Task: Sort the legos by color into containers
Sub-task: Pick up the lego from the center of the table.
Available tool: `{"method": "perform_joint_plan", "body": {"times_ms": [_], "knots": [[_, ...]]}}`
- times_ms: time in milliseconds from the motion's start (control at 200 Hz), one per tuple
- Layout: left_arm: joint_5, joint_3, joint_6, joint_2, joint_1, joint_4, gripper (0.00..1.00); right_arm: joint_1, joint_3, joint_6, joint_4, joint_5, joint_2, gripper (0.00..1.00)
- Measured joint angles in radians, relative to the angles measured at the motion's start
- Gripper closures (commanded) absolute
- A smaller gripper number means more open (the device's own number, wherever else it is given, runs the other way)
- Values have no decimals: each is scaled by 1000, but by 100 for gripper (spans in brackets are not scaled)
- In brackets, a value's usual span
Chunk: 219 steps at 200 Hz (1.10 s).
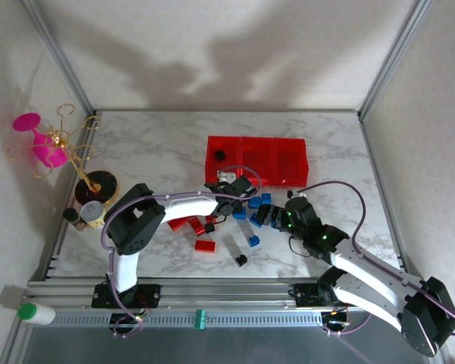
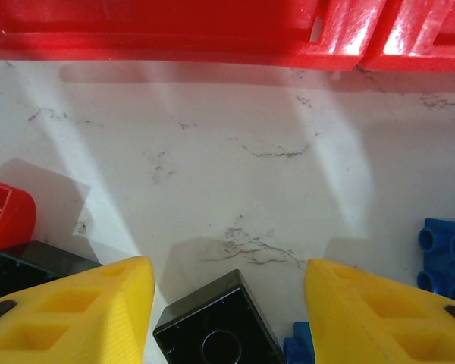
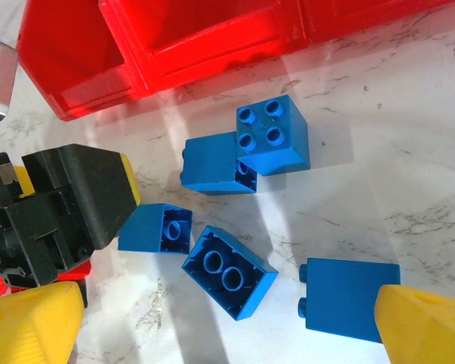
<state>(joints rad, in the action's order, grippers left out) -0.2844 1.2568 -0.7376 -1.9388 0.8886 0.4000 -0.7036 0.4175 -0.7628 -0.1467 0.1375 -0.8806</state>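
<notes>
- Legos lie mostly loose on the desk. The red ones are behind the left claw, and the blue ones crowd between it and the right claw.
- Containers, a red row of three bins, stand just ahead of the left claw. Their wall is close in front in its wrist view.
- One sorted black brick sits in the end bin nearest the left claw. The other two bins look bare, so I judge the sort has barely begun.
- The left claw is part open and holds nothing. A loose black brick lies on the desk between its yellow fingers, not gripped.
- The right claw is wide, and empty too. Five blue bricks lie just ahead of it, one of them just beside a finger.
- Left to do: nearly every red, blue and black piece has yet to go in. The loose black brick under the left claw looks like the likely next pick, probably for the bin ahead that has black in it.
</notes>
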Motion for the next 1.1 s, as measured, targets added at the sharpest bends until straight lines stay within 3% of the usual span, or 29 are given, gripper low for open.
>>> {"method": "perform_joint_plan", "body": {"times_ms": [531,1096], "knots": [[7,-57,-16,17,0,-45,47,0,0,8,2,0,-16,1],[26,-74,-26,25,1,-76,61,0,0,8,8,0,-46,1]]}}
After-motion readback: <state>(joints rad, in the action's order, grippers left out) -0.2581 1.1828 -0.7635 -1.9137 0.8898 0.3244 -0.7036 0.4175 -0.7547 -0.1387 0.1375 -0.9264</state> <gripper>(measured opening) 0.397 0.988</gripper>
